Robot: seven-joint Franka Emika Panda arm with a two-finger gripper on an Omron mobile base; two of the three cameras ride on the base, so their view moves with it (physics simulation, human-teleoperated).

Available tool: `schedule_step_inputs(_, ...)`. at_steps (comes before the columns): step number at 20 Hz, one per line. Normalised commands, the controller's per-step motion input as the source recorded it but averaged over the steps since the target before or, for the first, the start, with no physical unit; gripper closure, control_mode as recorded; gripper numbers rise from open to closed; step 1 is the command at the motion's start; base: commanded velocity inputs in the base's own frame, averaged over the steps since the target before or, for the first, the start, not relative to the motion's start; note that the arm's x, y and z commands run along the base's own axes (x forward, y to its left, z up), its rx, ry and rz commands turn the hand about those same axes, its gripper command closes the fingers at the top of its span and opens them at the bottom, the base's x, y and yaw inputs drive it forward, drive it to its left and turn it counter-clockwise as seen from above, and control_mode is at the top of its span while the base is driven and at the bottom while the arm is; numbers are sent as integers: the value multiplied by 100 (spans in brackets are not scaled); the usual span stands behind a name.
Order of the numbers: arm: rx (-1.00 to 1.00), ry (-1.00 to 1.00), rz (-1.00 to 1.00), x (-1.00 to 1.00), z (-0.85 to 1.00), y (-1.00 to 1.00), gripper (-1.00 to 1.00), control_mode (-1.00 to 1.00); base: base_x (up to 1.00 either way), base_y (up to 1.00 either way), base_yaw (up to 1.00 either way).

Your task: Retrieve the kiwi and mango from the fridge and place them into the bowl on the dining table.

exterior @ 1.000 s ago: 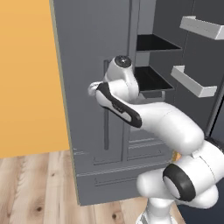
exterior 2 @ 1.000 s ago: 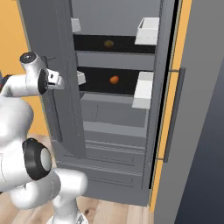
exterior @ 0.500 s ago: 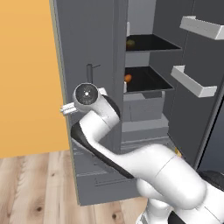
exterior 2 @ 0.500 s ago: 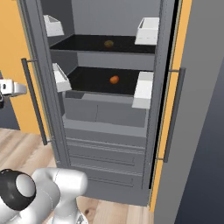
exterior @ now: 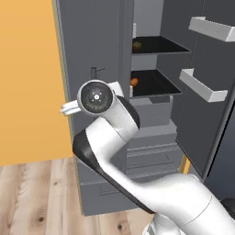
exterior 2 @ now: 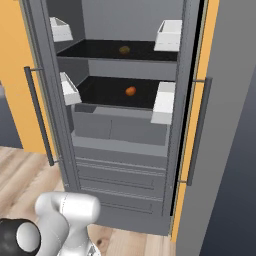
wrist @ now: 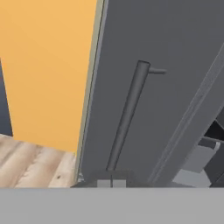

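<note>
Fridge open, shelves reachable between the doors

The fridge stands open; white door bins narrow the gap at both sides, and bare shelf surrounds the mango and the kiwi.

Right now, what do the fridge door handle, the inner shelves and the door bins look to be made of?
The handle looks like matte dark grey metal or painted plastic: a round bar with dull, even shading. The inner shelves look like smooth black plastic or glass: flat slabs with no grain. The door bins look like white plastic with thin walls. Everything is rendered, so these are guesses.

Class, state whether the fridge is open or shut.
Open: both fridge doors stand swung outward, exposing the kiwi and mango on inner shelves.
</note>
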Motion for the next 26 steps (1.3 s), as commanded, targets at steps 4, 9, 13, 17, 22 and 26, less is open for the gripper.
schedule_step_inputs(4,8,10,-12,-58,66,-91,-100,-100,0,0,0)
schedule_step_inputs(9,13,6,-10,-35,15,-100,-100,-100,0,0,0)
schedule_step_inputs(13,36,0,-21,-5,-27,-87,-100,-100,0,0,0)
schedule_step_inputs(17,62,-6,-30,-1,-36,-38,-100,-100,0,0,0)
schedule_step_inputs(22,71,1,-23,0,-4,-27,-100,-100,0,0,0)
schedule_step_inputs(26,61,12,-3,0,8,-36,-100,-100,0,0,0)
